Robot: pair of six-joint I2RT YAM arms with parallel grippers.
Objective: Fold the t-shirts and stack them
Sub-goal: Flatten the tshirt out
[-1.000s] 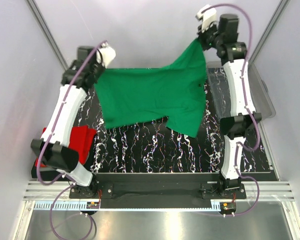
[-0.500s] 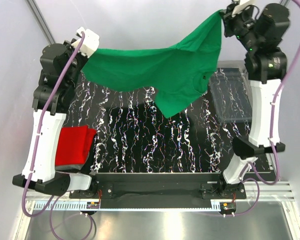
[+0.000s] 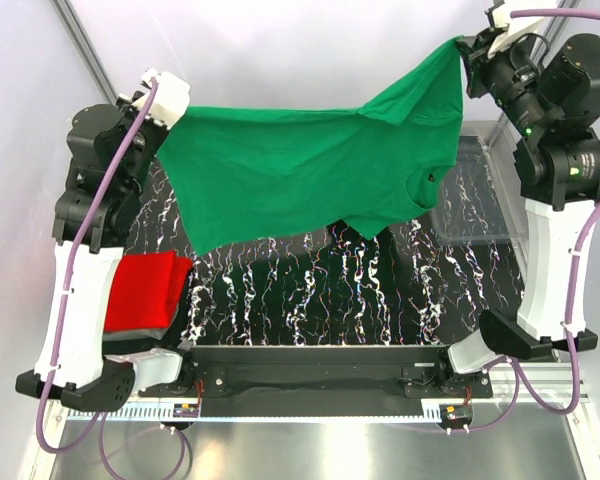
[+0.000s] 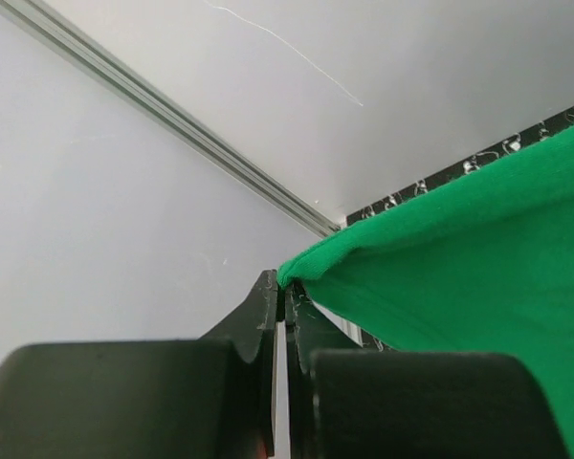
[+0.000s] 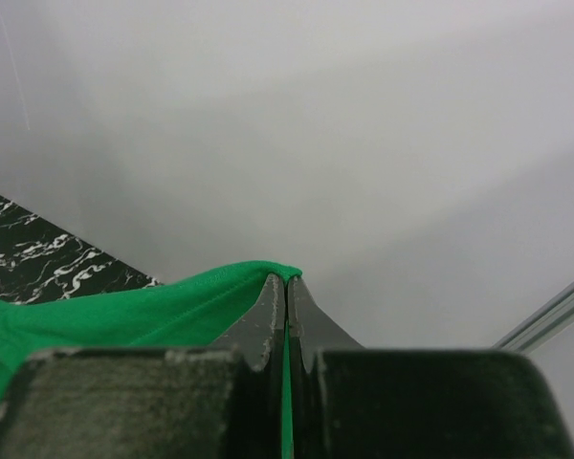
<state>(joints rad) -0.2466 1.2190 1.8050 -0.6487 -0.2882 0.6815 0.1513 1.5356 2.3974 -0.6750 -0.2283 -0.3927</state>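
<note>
The bright green t-shirt point(image 3: 310, 170) hangs spread in the air above the black marbled table point(image 3: 310, 300), held by two corners. My left gripper point(image 3: 175, 108) is shut on its left corner; the wrist view shows the cloth point(image 4: 459, 258) pinched at the fingertips point(image 4: 268, 296). My right gripper point(image 3: 465, 48) is shut on its right corner, with cloth point(image 5: 124, 311) pinched between the fingertips point(image 5: 270, 296). A folded red t-shirt point(image 3: 145, 290) lies at the table's left edge on something grey point(image 3: 140, 333), perhaps the grey t-shirt, mostly hidden.
A clear plastic bin point(image 3: 480, 190) stands at the right of the table, partly behind the right arm. White enclosure walls and a metal frame bar point(image 4: 172, 120) close in the back and sides.
Both arms have lifted the green t-shirt off the table and stretched it out. It now hangs higher and wider, with its lower edge off the surface.
</note>
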